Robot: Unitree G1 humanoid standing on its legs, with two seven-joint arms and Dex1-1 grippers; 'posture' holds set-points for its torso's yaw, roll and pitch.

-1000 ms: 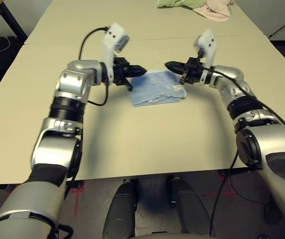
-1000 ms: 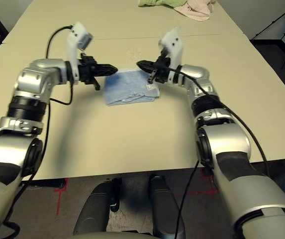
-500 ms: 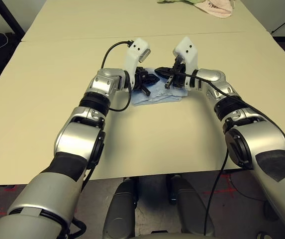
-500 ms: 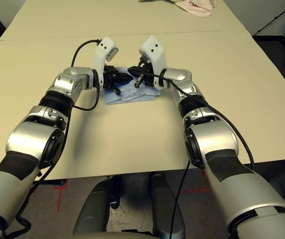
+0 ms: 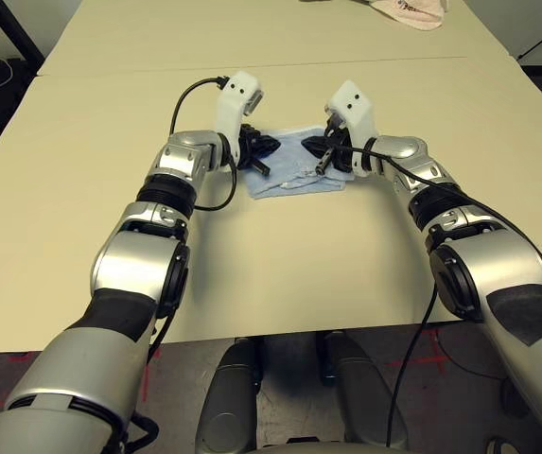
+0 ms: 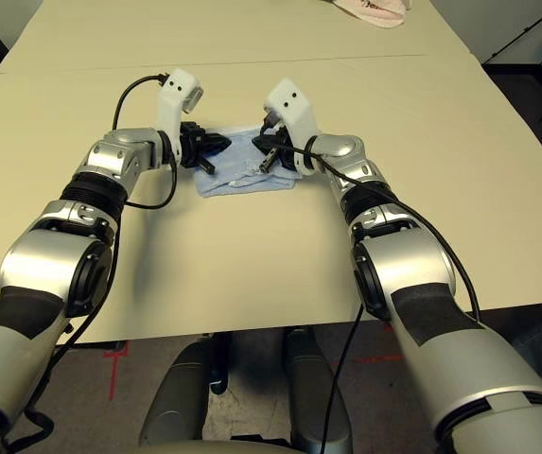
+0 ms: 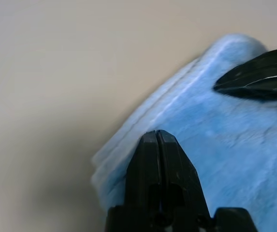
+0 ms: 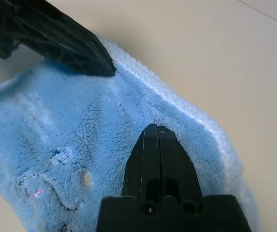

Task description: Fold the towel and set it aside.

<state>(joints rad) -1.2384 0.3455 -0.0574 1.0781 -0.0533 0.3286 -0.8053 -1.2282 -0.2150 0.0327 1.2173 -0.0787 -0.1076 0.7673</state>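
The towel [image 5: 294,170] is a light blue terry cloth lying folded and slightly rumpled on the beige table, between my two forearms. My left gripper [image 5: 269,144] is shut, its tip over the towel's far left edge [image 7: 128,140]. My right gripper [image 5: 312,145] is also shut, its tip resting over the towel's far middle [image 8: 70,125]. The two tips point toward each other a short way apart. Nothing is pinched between the fingers [image 7: 150,145] of either gripper. A small embroidered mark [image 8: 61,154] sits on the towel's top face.
A pink cloth [image 5: 410,9] lies at the far right end of the table. A seam in the tabletop [image 5: 119,74] runs across behind the towel. Bare table surface stretches to the left, to the right and in front of the towel.
Both shut grippers came in from either side and down onto the towel's far part, then drew slightly apart. The towel stays in place. The camera has tilted.
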